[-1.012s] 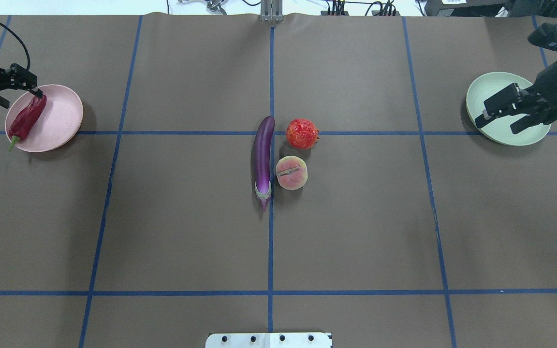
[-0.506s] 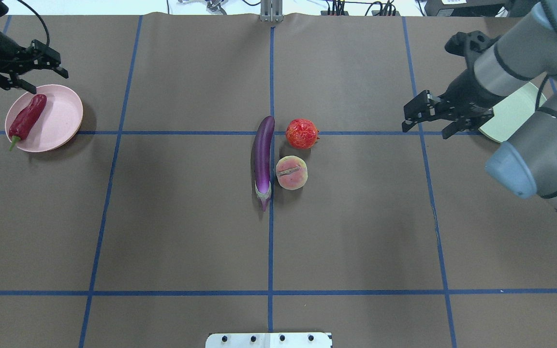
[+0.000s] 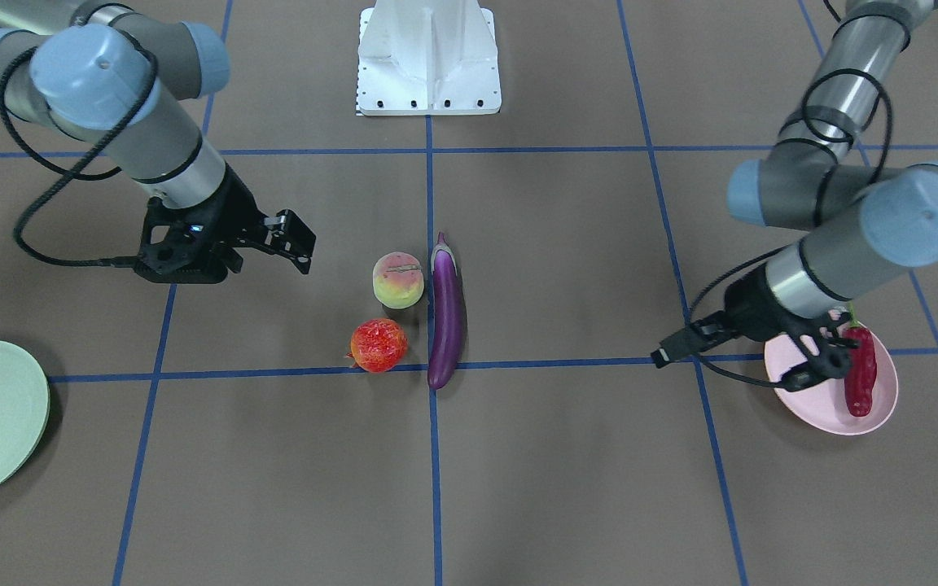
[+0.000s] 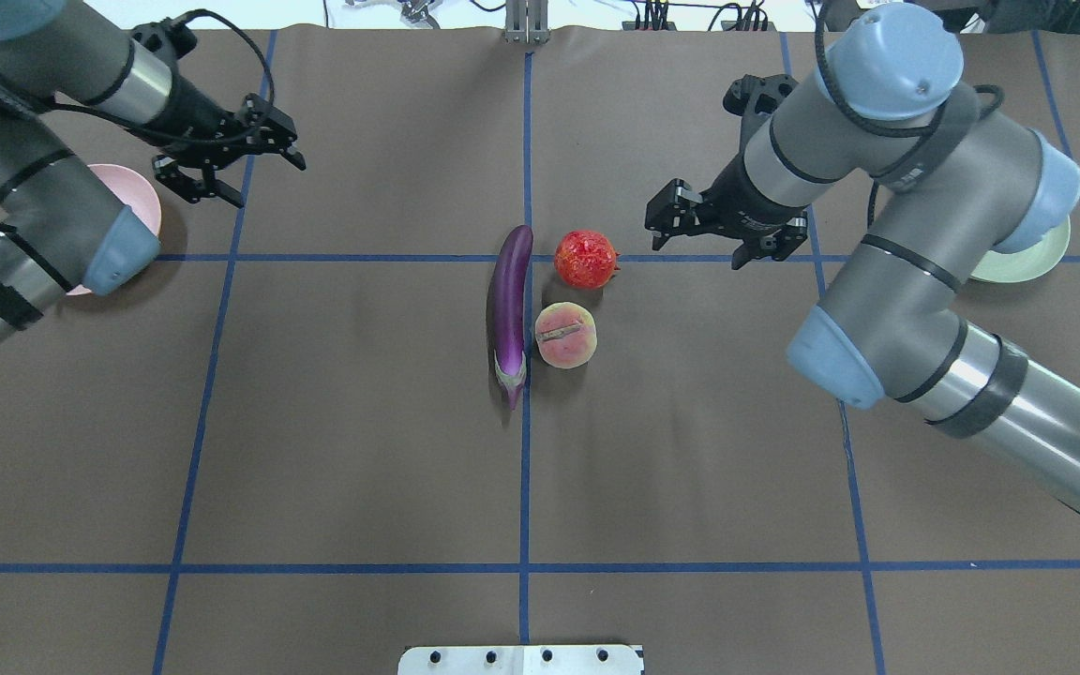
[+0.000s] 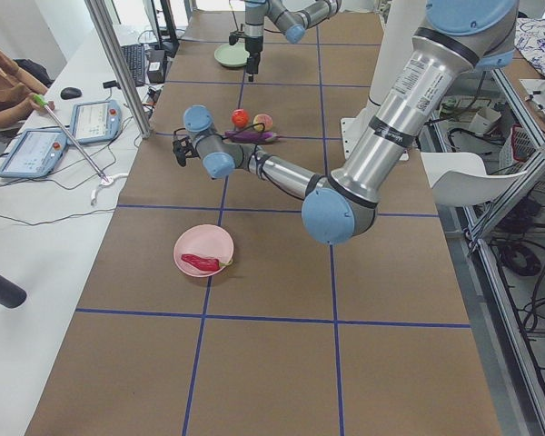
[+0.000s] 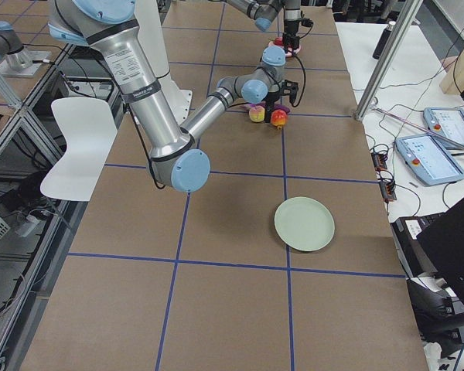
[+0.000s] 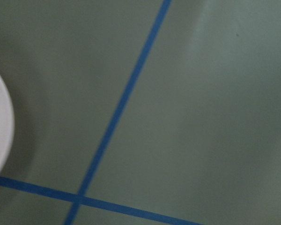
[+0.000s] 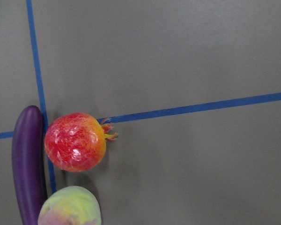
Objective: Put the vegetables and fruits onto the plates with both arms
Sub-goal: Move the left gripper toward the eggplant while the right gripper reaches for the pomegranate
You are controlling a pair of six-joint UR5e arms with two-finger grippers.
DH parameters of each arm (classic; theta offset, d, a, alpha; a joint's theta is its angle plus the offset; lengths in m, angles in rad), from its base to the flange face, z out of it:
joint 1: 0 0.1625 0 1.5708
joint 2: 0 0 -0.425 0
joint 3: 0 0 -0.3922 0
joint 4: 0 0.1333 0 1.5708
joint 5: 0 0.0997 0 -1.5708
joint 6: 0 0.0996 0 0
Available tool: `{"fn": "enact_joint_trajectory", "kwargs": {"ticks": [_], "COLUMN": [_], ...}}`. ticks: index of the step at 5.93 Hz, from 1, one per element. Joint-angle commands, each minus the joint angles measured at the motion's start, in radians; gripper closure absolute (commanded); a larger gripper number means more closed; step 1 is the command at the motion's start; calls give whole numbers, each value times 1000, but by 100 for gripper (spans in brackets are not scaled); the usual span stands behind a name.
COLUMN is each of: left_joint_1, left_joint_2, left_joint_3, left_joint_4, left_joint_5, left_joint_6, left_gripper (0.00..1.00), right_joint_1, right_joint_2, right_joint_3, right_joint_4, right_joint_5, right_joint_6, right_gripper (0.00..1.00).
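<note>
We have the right arm nearest the fruits, both hands empty.

Our right gripper [image 4: 697, 253] hangs wide open and holds nothing. The orange-red fruit [image 4: 586, 260] lies near it toward the table's centre, with the peach [image 4: 565, 335] beside that, nearer our base. Our left gripper [image 4: 268, 183], also open and empty, is well apart from the eggplant [image 4: 510, 305], which lies lengthwise along the centre tape line [image 4: 524, 487].

Nothing here carries writing, a label, a brand, a number or a sign that can be read. The lit screens of the tablets [image 5: 95, 121] on the white side table, at about 10 o'clock in the exterior left view, are too small to make out.
</note>
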Motion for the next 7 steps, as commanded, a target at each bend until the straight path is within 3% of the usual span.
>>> {"fn": "enact_joint_trajectory", "kwargs": {"ticks": [1, 3, 7], "left_joint_1": [138, 174, 175], "left_joint_2": [-101, -114, -129], "left_joint_3": [-9, -10, -12], "left_joint_4": [6, 6, 6], "left_joint_5": [124, 193, 193], "left_joint_6": [-96, -153, -184], "left_gripper": [0, 0, 0], "right_joint_1": [-50, -89, -140], "right_joint_2": [82, 145, 156], "right_joint_3": [-194, -291, -334], "right_joint_4": [231, 241, 239], "right_joint_5": [-112, -200, -217], "right_joint_6": [216, 293, 376], "right_gripper": [0, 0, 2]}}
